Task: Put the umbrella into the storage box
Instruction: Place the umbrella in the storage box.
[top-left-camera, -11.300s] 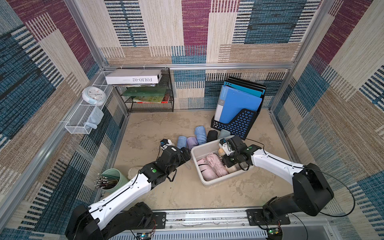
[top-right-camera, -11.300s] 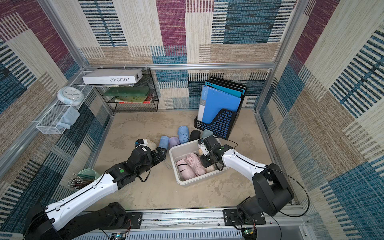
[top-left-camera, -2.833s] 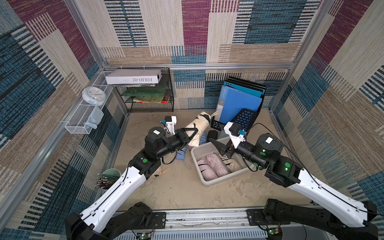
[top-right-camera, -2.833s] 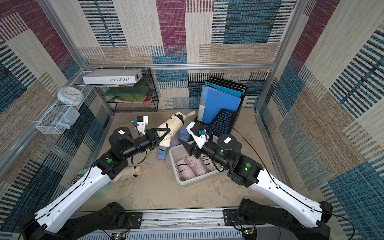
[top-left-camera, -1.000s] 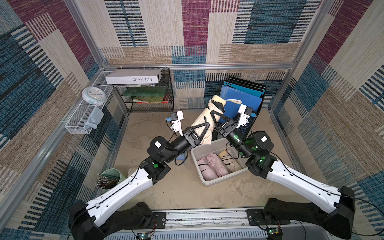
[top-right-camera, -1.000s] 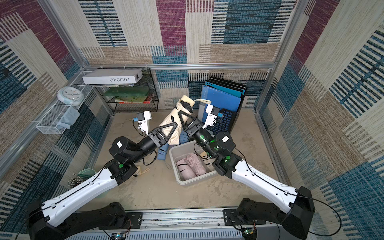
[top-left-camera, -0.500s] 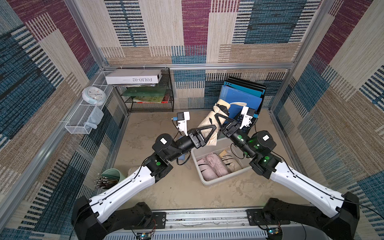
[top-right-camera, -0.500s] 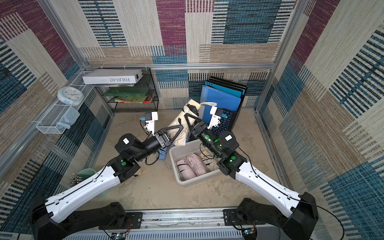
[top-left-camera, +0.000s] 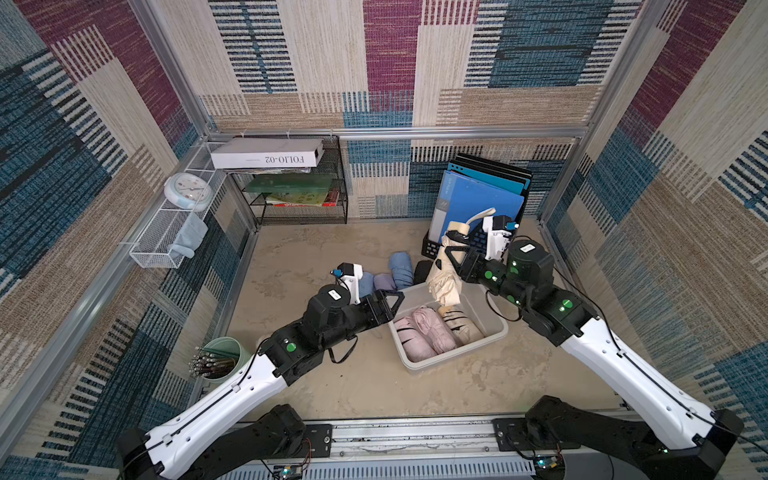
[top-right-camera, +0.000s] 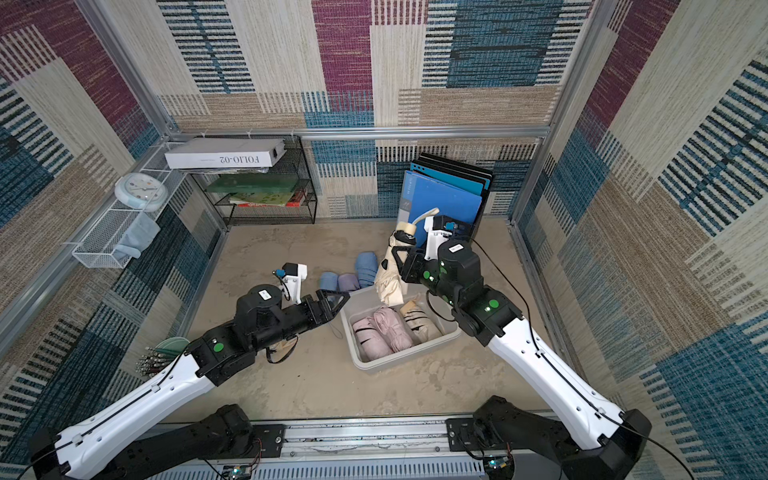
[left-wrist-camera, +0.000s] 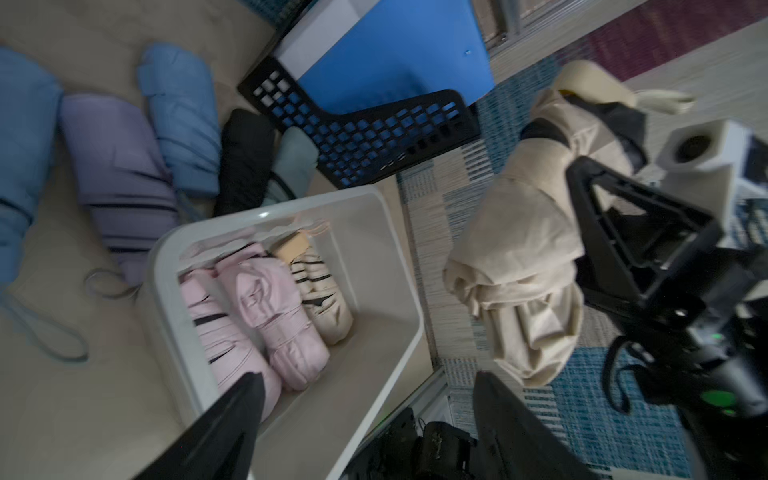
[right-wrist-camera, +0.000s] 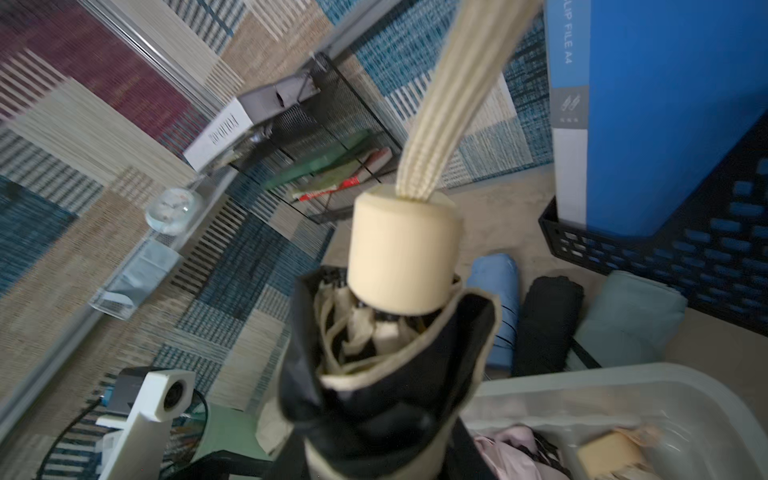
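Your right gripper (top-left-camera: 452, 254) is clamped on the cream umbrella (top-left-camera: 444, 282) just below its handle. The umbrella hangs nearly upright in the air, its lower end above the far end of the storage box (top-left-camera: 455, 353). Your left gripper (top-left-camera: 390, 301) stands wide open with nothing between its jaws, just beside the box's left rim. Two pink umbrellas (top-left-camera: 419, 334) and a striped one (top-left-camera: 459, 324) lie in the box. More folded umbrellas (top-left-camera: 400, 269) lie on the worktop beyond it.
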